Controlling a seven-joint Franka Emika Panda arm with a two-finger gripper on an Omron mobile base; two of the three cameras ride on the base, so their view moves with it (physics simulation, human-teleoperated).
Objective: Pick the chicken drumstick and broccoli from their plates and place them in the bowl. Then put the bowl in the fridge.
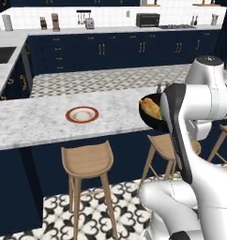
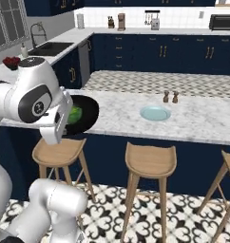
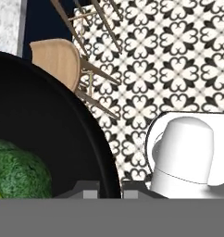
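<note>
The tool [image 3: 110, 187] sits at the rim of the bowl [image 3: 49, 115], its two dark finger tips straddling the black wall with only that wall between them: one tip inside, one outside. By that reading it is closed on the rim and carries the bowl. In the hand view the rim passes over patterned floor and a wooden stool [image 3: 58, 60], so the bowl appears to hang out past the edge of the surface [image 1: 35, 119] rather than resting on it.

Inside the bowl, just beside the gripped rim, lies the broccoli [image 3: 19, 171]; from the left base view the chicken drumstick [image 1: 150, 108] shows in the same bowl, so both foods look loaded. The bowl itself is partly hidden behind the arm in both base views.

Farther out on the surface, the red-rimmed plate [image 1: 82, 114] and the pale blue-green plate [image 2: 155, 113] stand bare, well apart from the bowl.

The coming step is judged to be the carry to the fridge, which none of these views includes; which way it lies from the tool cannot be told. What matters meanwhile is that the load hangs to one side of the grip, the bowl's weight cantilevered from its rim, so it may tip if swung sharply.
</note>
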